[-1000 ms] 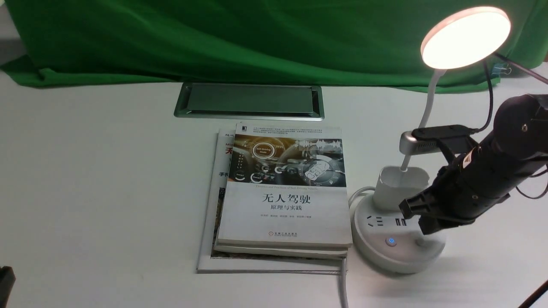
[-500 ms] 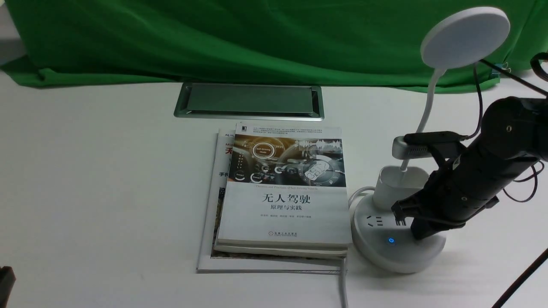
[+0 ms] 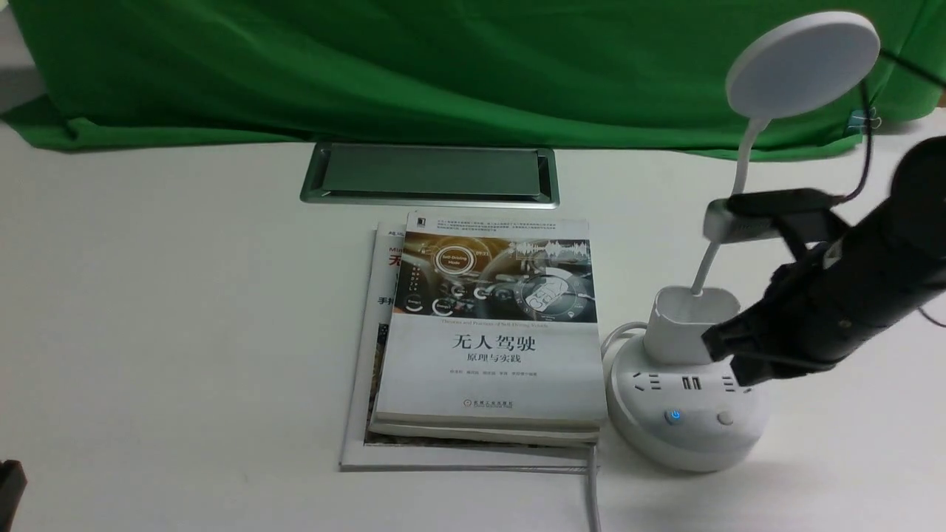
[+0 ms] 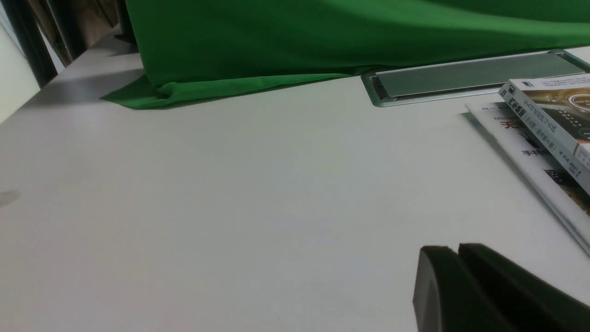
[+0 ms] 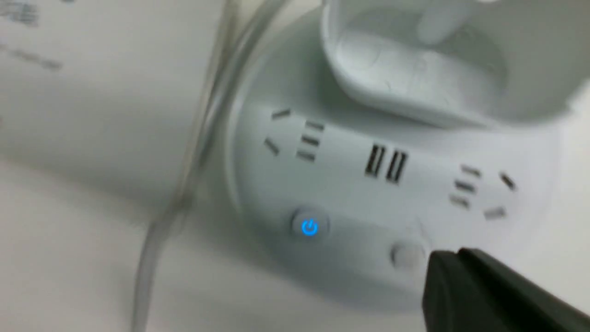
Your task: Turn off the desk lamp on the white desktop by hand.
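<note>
Fingers (image 5: 449, 286) of the right hand (image 3: 743, 369) are pressed together, tilted down over the unlit lamp's (image 3: 802, 66) base (image 3: 687, 436), near the table's (image 3: 185, 318) right edge.

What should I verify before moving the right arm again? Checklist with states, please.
1. Lamp head dark: ok, its disc gives no light.
2. Right gripper shut, nothing held: ok.
3. Plain button uncovered in the front view: ok.
4. Power button unlit: not ok, it glows blue.
5. Lamp base flat on the desktop: ok.
6. Left gripper away from the lamp: ok, shut, at the far left.
</note>
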Controlling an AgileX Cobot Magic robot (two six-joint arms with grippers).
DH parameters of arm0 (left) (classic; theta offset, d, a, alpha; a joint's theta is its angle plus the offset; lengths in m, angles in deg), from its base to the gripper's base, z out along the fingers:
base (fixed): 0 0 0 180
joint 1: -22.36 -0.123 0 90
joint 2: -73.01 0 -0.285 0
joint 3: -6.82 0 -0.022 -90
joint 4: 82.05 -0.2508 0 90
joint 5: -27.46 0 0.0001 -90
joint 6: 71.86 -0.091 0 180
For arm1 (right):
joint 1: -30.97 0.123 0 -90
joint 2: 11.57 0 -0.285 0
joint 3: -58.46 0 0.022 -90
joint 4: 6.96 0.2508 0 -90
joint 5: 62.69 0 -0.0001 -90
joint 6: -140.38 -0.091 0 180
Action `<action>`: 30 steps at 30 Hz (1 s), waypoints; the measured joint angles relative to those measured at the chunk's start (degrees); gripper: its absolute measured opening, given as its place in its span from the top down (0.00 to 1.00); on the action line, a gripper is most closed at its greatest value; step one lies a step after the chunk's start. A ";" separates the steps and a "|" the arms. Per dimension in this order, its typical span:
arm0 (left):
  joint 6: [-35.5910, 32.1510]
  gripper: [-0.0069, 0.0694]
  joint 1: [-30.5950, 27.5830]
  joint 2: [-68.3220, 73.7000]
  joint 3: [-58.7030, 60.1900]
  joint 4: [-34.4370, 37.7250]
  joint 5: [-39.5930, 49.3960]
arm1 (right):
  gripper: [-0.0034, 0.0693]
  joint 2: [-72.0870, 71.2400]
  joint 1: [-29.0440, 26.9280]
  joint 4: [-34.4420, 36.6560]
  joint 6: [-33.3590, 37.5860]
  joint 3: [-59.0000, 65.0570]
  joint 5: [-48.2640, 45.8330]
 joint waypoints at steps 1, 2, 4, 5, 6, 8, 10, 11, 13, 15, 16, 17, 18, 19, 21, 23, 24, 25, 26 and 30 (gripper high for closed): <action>0.00 0.88 0.00 0.00 0.00 0.00 0.00 | 0.90 -1.55 0.00 -0.07 -0.38 1.27 0.00; 0.11 0.88 0.00 0.00 0.00 0.00 0.00 | 0.90 -3.21 0.00 -0.15 -0.70 2.71 0.00; 0.11 0.88 0.00 0.00 0.00 0.00 0.00 | 0.90 -6.86 0.00 -0.27 -0.99 5.48 0.20; 0.05 0.88 0.00 0.00 0.00 0.00 0.00 | 0.90 -8.80 0.00 -0.27 -1.05 7.50 0.18; 0.05 0.88 0.00 0.00 0.00 0.00 0.00 | 0.90 -11.79 0.00 -0.27 -1.10 9.83 0.52; 0.05 0.88 0.00 0.00 0.00 0.00 0.00 | 0.90 -17.66 0.00 -0.31 -1.10 14.02 1.12; 0.05 0.88 0.00 0.00 0.00 0.00 0.00 | 0.90 -21.81 0.00 -0.31 -1.16 16.61 1.08; 0.05 0.88 0.00 0.00 0.00 0.00 0.00 | 0.90 -23.55 0.00 -0.31 -1.21 17.53 0.92; 0.05 0.88 0.00 0.00 0.00 0.00 0.00 | 0.90 -27.66 0.00 -0.31 -1.28 19.17 0.55; 0.05 0.88 0.00 0.00 0.00 0.00 0.00 | 0.90 -31.25 0.00 -0.31 -1.28 19.87 0.44; 0.05 0.88 0.00 0.00 0.00 0.00 0.00 | 0.90 -32.79 0.00 -0.31 -1.28 19.88 0.44; 0.05 0.88 0.00 0.00 0.00 0.00 0.00 | 0.90 -34.22 0.00 -0.31 -1.28 19.88 0.74; 0.05 0.88 0.00 0.00 0.00 0.00 0.00 | 0.90 -35.29 0.00 -0.31 -1.28 19.88 1.00; 0.05 0.88 0.00 0.00 0.00 0.00 0.00 | 0.90 -36.26 0.00 -0.31 -1.28 19.93 1.40; 0.05 0.88 0.00 0.00 0.00 0.00 0.00 | 0.90 -38.47 0.00 -0.82 -1.20 19.93 2.60; 0.05 0.88 0.00 0.00 0.00 0.00 0.00 | 0.90 -40.24 0.00 -2.66 -1.13 19.93 3.35; 0.05 0.88 0.00 0.00 0.00 0.00 0.00 | 0.90 -41.49 0.00 -3.28 -1.13 20.10 3.63; 0.05 0.88 0.00 0.00 0.00 0.00 0.06 | 0.90 -42.67 0.00 -3.45 -1.08 20.49 4.09; 0.05 0.88 0.00 0.00 0.00 0.00 0.06 | 0.90 -44.68 -0.06 -3.68 -0.88 21.08 4.89; -0.02 0.88 0.00 0.00 0.00 0.00 0.06 | 0.90 -52.80 -2.17 -4.60 0.93 27.37 12.16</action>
